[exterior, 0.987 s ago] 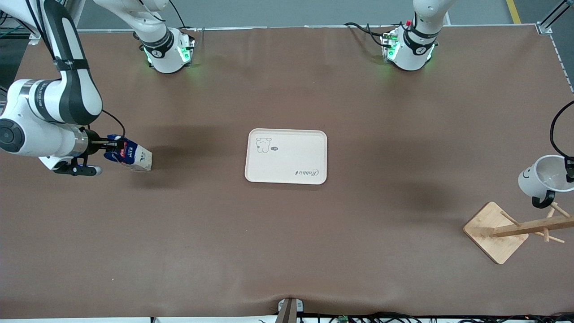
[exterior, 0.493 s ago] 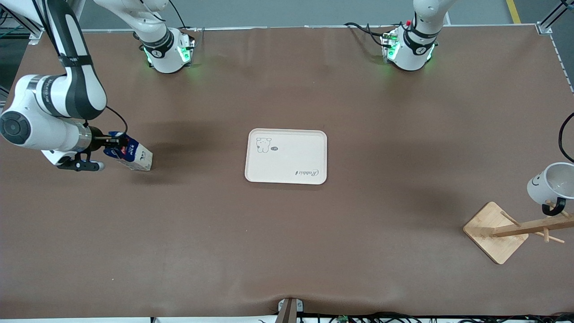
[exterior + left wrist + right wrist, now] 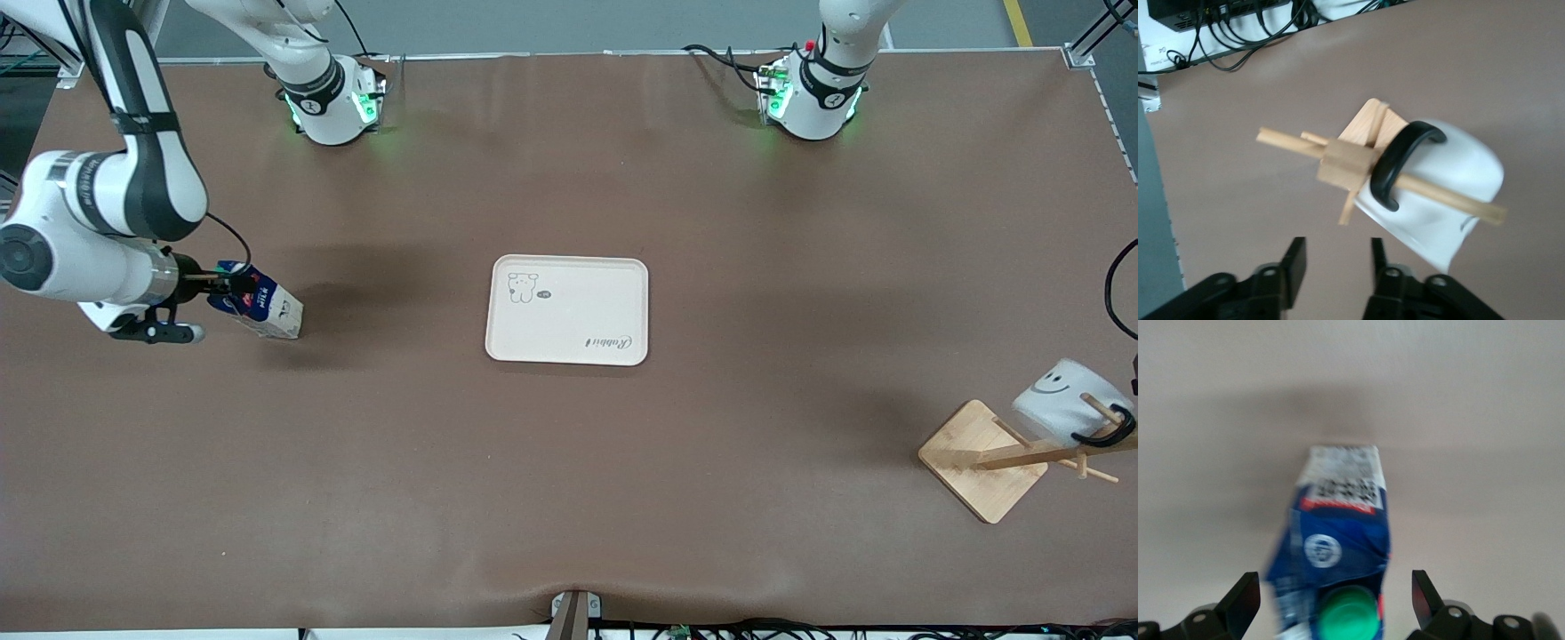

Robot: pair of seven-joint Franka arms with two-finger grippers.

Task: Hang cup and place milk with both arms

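Note:
The white cup (image 3: pixel 1058 396) hangs tipped on a peg of the wooden rack (image 3: pixel 978 458) at the left arm's end of the table. In the left wrist view the peg runs through the cup's (image 3: pixel 1451 193) black handle (image 3: pixel 1395 167), on the rack (image 3: pixel 1345 163). My left gripper (image 3: pixel 1337 250) is open and empty, clear of the cup, and is outside the front view. The blue and white milk (image 3: pixel 262 307) stands on the table at the right arm's end. My right gripper (image 3: pixel 218 283) is open, with its fingers on either side of the milk's (image 3: pixel 1338 540) green-capped top, not touching it.
A white tray (image 3: pixel 569 311) with a small bear drawing lies in the middle of the table, between the milk and the rack. The rack's square base is near the table's edge at the left arm's end.
The cup came down from the air onto the rack's peg and now hangs there, free of the left gripper. The right arm shifted slightly at the milk.

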